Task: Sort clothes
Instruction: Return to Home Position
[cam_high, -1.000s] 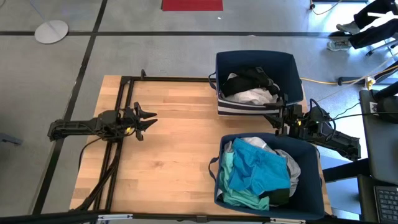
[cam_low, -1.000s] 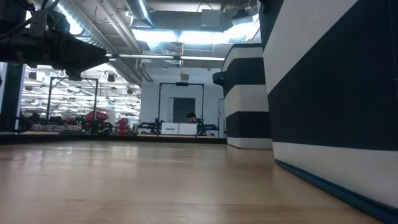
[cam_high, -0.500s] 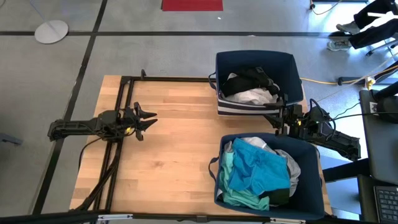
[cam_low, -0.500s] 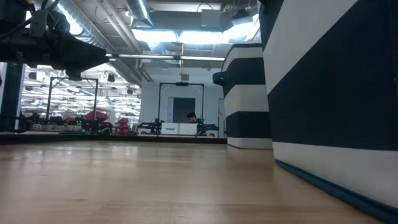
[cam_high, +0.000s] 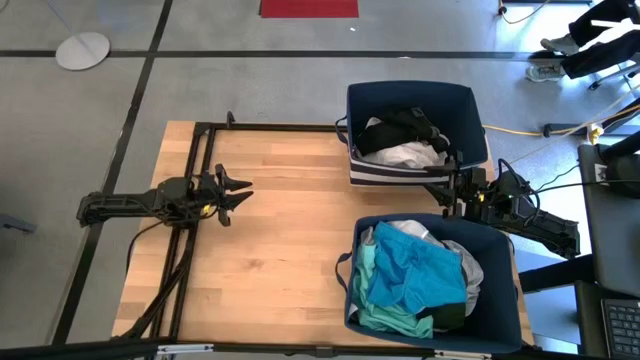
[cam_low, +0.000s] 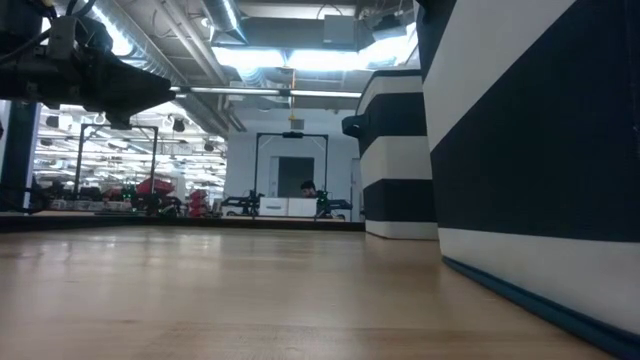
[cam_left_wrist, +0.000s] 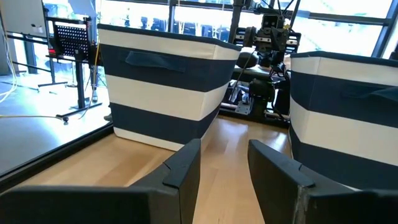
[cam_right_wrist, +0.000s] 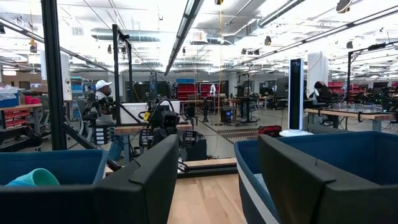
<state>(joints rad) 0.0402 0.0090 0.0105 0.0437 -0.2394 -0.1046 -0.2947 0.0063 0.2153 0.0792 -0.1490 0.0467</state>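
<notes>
Two navy-and-white striped bins stand on the table's right half. The far bin (cam_high: 415, 135) holds black and white clothes (cam_high: 405, 140). The near bin (cam_high: 432, 275) is piled with teal-turquoise, cream and grey clothes (cam_high: 415, 275). My left gripper (cam_high: 243, 193) hovers open over the table's left side, pointing level toward the bins, nothing between its fingers (cam_left_wrist: 183, 168). My right gripper (cam_high: 437, 192) stands open at the right edge, between the two bins, holding nothing.
Bare wooden tabletop (cam_high: 280, 240) lies between my left gripper and the bins. A black frame (cam_high: 200, 150) runs along the table's left and far edges. In the low view the striped wall of the near bin (cam_low: 530, 150) fills the right side.
</notes>
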